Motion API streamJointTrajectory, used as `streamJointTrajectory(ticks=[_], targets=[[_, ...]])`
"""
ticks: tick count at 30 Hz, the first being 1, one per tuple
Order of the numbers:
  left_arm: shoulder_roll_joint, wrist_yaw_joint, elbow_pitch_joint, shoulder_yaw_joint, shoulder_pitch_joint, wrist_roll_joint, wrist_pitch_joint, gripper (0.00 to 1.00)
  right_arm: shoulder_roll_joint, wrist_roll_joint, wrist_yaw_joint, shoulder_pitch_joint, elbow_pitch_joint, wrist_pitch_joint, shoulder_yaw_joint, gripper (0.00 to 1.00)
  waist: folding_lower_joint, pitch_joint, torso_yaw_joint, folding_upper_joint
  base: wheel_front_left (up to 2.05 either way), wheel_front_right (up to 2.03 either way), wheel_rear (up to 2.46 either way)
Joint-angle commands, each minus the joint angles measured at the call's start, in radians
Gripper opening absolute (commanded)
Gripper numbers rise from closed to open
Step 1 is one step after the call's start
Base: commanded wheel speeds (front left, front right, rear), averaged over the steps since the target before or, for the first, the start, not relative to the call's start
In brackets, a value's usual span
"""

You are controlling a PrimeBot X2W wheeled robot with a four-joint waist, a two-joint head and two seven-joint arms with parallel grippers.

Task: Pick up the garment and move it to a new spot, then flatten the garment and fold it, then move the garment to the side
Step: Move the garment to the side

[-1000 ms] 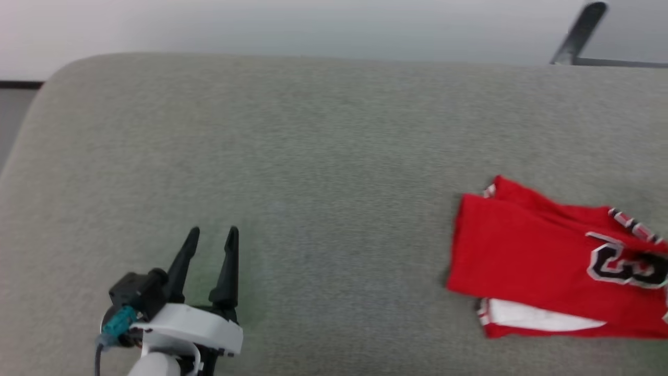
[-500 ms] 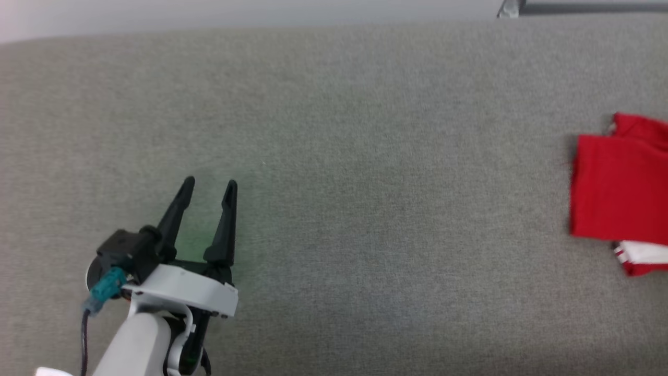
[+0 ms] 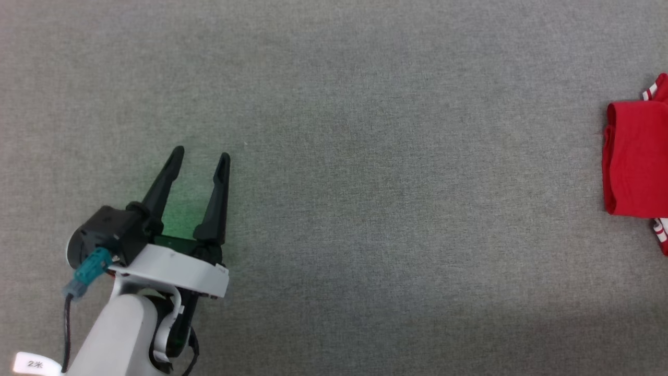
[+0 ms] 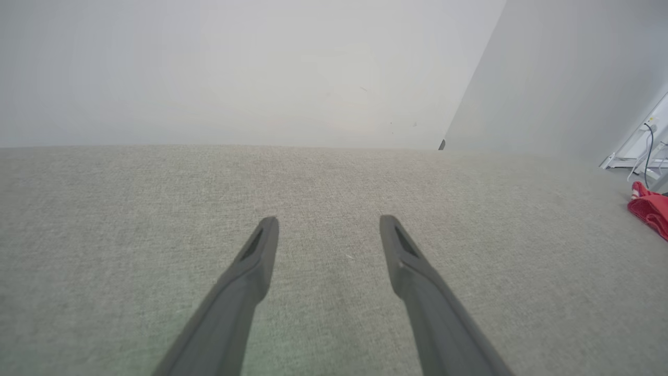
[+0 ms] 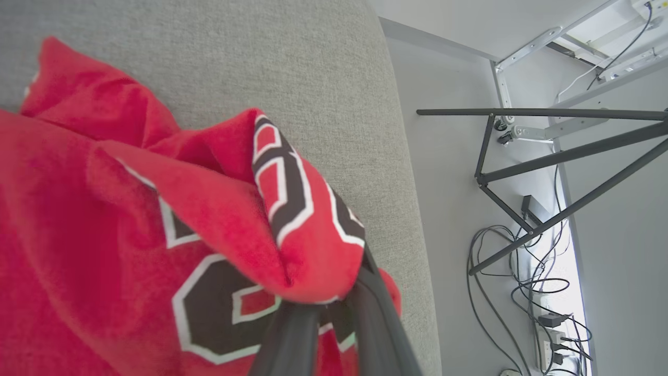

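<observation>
The garment [image 3: 634, 156], bright red with striped trim, lies folded at the far right edge of the head view, cut off by the frame. In the right wrist view the garment [image 5: 156, 209] shows a dark number outlined in white. There my right gripper [image 5: 334, 308] is shut on a bunched fold of it, its fingertips hidden in the cloth. My left gripper [image 3: 201, 154] stands open and empty at the lower left, far from the garment. In the left wrist view the left gripper [image 4: 329, 222] hovers over bare fabric, and the garment [image 4: 649, 209] is a small red patch at the far right.
Everything rests on a wide grey upholstered surface [image 3: 365, 183]. Its rounded edge [image 5: 412, 219] runs close to the garment in the right wrist view. Beyond it are a dark metal frame [image 5: 548, 167] and floor cables [image 5: 522, 271]. A pale wall [image 4: 261, 68] stands behind the surface.
The head camera has tipped down and closer, so the surface's far edge has left the picture. The garment now sits farther right of the left gripper, mostly out of frame. The left gripper stays open.
</observation>
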Motion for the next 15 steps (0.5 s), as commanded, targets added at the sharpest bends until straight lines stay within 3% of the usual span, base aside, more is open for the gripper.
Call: streamJointTrajectory(ticks=[1, 4, 5, 6, 7, 8, 15], targets=[[0.007, 0.005, -0.015, -0.003, -0.012, 0.008, 0.006, 1.0, 0.01, -0.02, -0.001, -0.018, 0.023, -0.015, -0.008, 0.0, 0.0, 0.002, 0.0, 0.0, 0.0, 0.0, 0.0], [0.014, 0.009, -0.024, 0.001, -0.008, 0.003, 0.013, 1.0, 0.029, -0.035, -0.001, -0.032, 0.05, -0.032, -0.008, 0.0, 0.0, -0.007, -0.002, 0.0, 0.0, 0.0, 0.0], [0.014, 0.009, -0.026, 0.0, -0.005, 0.002, 0.013, 1.0, 0.029, -0.042, -0.001, -0.033, 0.055, -0.044, -0.007, 0.35, 0.0, -0.012, -0.002, 0.0, 0.0, 0.0, 0.0], [0.013, 0.01, -0.025, 0.0, -0.002, -0.001, 0.012, 1.0, 0.031, -0.04, -0.001, -0.036, 0.063, -0.053, -0.006, 0.55, 0.0, -0.019, -0.002, 0.0, 0.0, 0.0, 0.0], [0.013, 0.01, -0.025, 0.0, -0.002, -0.001, 0.012, 1.0, 0.031, -0.04, -0.001, -0.036, 0.063, -0.053, -0.006, 0.55, 0.0, -0.019, -0.002, 0.0, 0.0, 0.0, 0.0], [0.011, 0.011, -0.02, 0.001, 0.005, -0.004, 0.007, 1.0, 0.04, -0.039, -0.001, -0.041, 0.076, -0.071, -0.004, 1.0, 0.0, -0.037, -0.001, 0.0, 0.0, 0.0, 0.0], [-0.005, 0.009, 0.021, 0.007, 0.04, -0.027, -0.017, 1.0, 0.039, -0.018, -0.001, -0.017, 0.11, -0.119, 0.015, 1.0, 0.0, -0.143, 0.02, 0.0, 0.0, 0.0, 0.0]])
